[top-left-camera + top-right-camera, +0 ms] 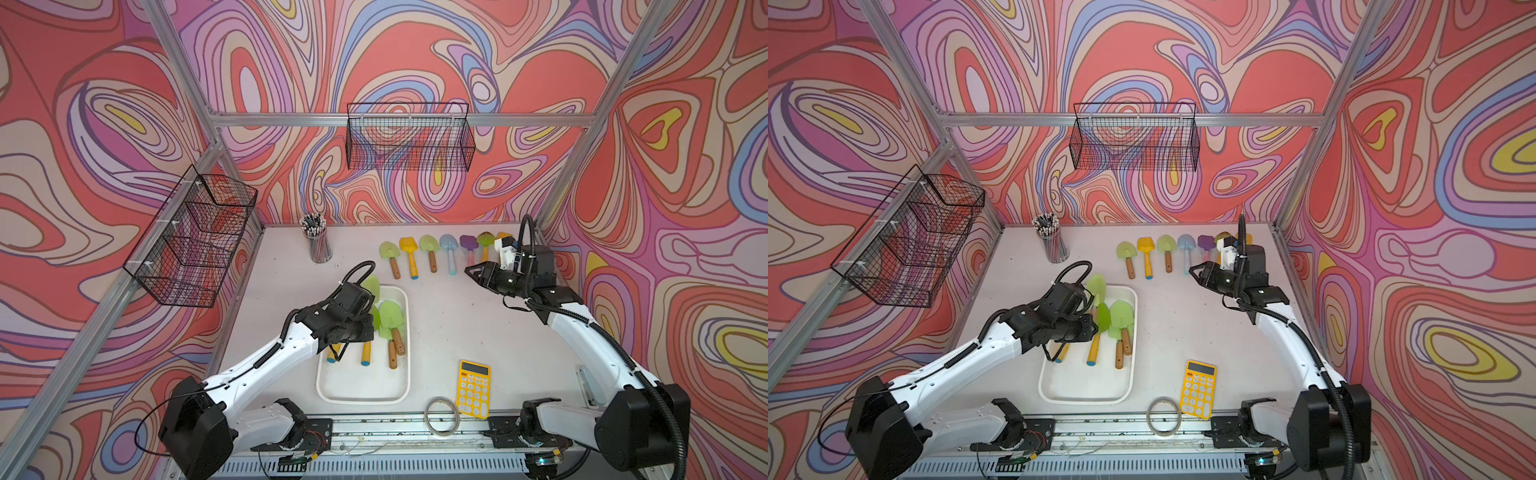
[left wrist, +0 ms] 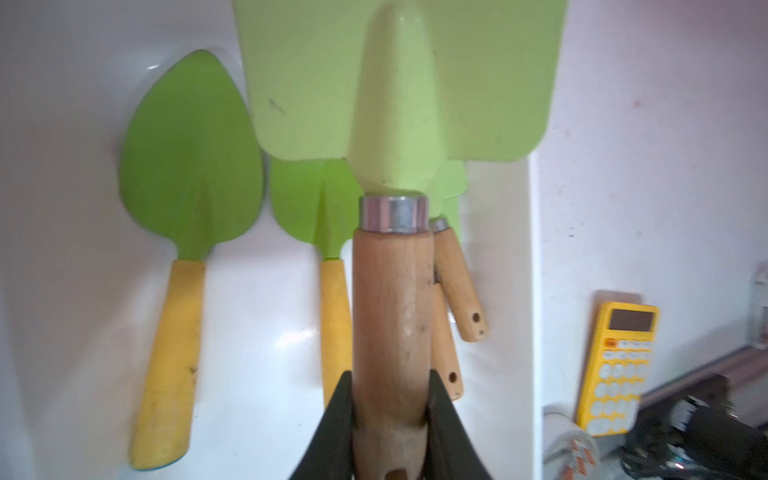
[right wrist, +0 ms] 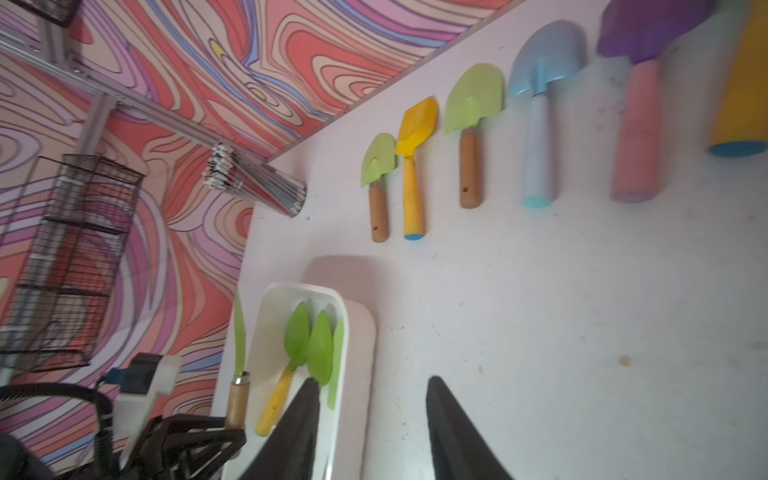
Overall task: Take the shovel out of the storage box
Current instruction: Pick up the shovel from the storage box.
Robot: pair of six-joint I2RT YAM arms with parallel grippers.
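The storage box (image 1: 360, 395) is a shallow white tub on the table's left half, also in the other top view (image 1: 1082, 388). My left gripper (image 2: 390, 379) is shut on the wooden handle of a pale green shovel (image 2: 399, 104), held above the box. Its blade (image 1: 371, 284) sticks out past the wrist toward the back. Several green shovels (image 1: 390, 318) with yellow or wooden handles lie in the box's far end. My right gripper (image 1: 471, 272) hovers open and empty above the table at the back right, its fingers (image 3: 440, 415) apart.
A row of several coloured shovels (image 1: 430, 249) lies along the back of the table. A pencil cup (image 1: 318, 243) stands at the back left. A yellow calculator (image 1: 473, 388) and a tape roll (image 1: 441, 417) lie near the front. Black wire baskets (image 1: 409, 137) (image 1: 195, 241) hang on the walls.
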